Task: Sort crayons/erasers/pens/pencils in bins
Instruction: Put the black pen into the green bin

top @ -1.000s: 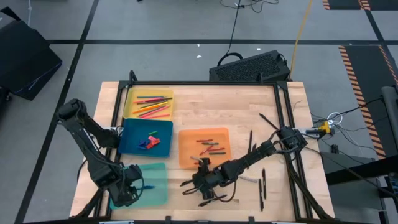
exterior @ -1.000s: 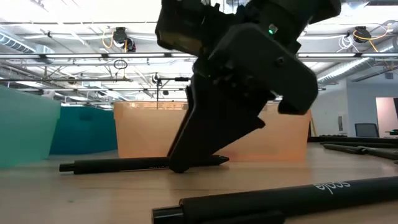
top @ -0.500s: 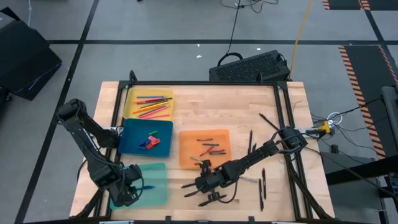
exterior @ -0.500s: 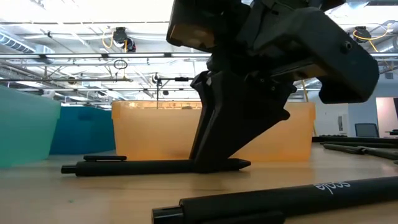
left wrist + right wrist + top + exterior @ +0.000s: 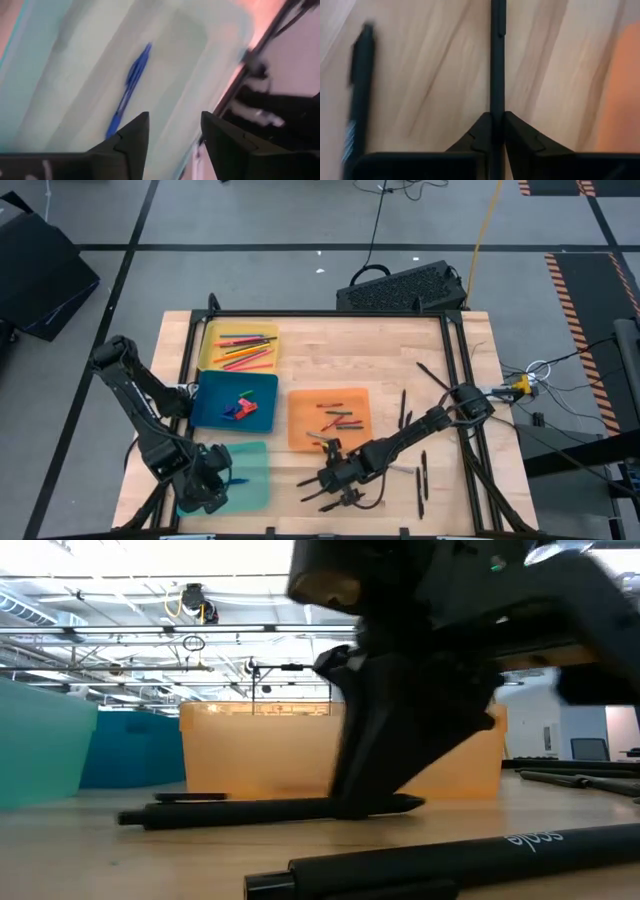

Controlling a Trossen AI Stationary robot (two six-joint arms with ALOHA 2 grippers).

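Note:
My right gripper [image 5: 337, 479] is low over the table in front of the orange bin [image 5: 300, 405] and is shut on a black pen [image 5: 260, 811]. My left gripper [image 5: 172, 131] hovers open over the teal bin [image 5: 255, 485], where a blue pen [image 5: 131, 85] lies on the floor of the bin. The yellow bin [image 5: 210, 345] holds pencils, the dark blue bin [image 5: 212, 405] holds erasers, and the orange bin holds crayons. More black pens [image 5: 423, 475] lie loose on the table. My right gripper pinches the black pen's shaft [image 5: 497, 106] between its two fingers, close to the pen's pointed end [image 5: 405, 804]. The fingers [image 5: 365, 775] come slanting down from above and lie across the pen. The pen lies level along the tabletop.
Another black pen [image 5: 360, 80] lies beside the held one, closer to the near edge. Loose pens [image 5: 403, 408] are scattered on the right half, between the orange bin and the right frame rail [image 5: 462, 410].
My right gripper has gone a little toward the table's right and near edges, shut on the black pen. The pen has slid along the table with it, staying level.

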